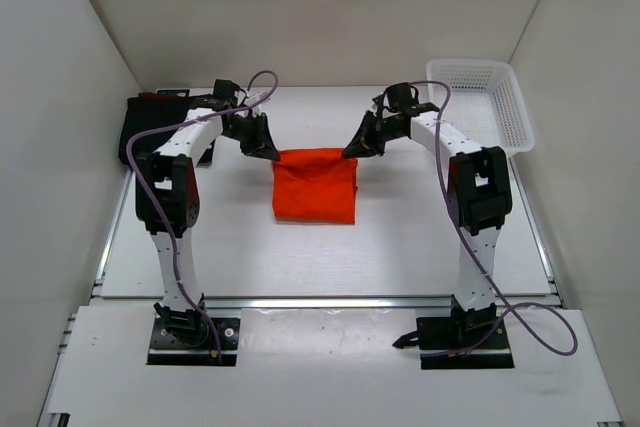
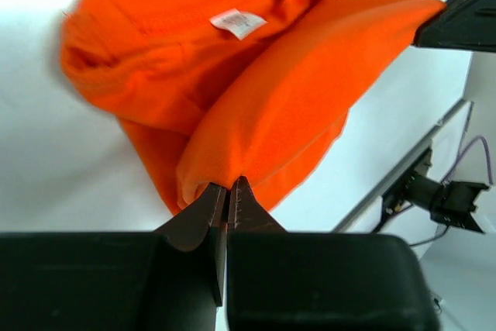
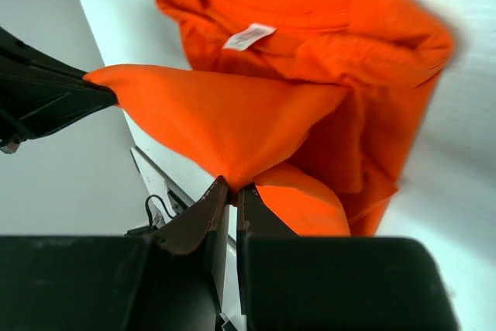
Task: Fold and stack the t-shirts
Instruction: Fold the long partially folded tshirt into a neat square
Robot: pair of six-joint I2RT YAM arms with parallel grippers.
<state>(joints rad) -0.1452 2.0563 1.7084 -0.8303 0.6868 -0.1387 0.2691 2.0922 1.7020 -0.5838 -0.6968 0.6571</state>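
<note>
Closest to the left wrist lens, the left gripper [image 2: 229, 188] is pinched almost flat on a corner of the orange t-shirt [image 2: 271, 106], with only a thin fold of cloth between its fingertips. Seen from above, dark cloth [image 1: 137, 132] sits at the far left corner of the table [image 1: 420, 247], partly behind the left arm. I cannot tell whether it is one shirt or two.

The orange t-shirt lies mid-table between the arms. Its far edge is lifted and stretched from claw to claw. The rest is bunched below, with the collar and its white label [image 2: 236, 23] facing up.

The right gripper [image 3: 230, 190] is likewise clamped nearly closed on the opposite corner. The white mesh basket [image 1: 490, 97] stands well apart at the far right.

The likeliest failures:
- **Slipping corner:** Each pinch holds little cloth right at the edge, so a pull apart or a quick swing could tug a corner free and collapse the fold.
- **Skewed crease:** If one arm leads the other, the crease would probably land crooked.
- **Rumpled fold:** The layers underneath look wrinkled, and laying the raised edge over them could trap the wrinkles or drag the whole shirt along the smooth table.
</note>
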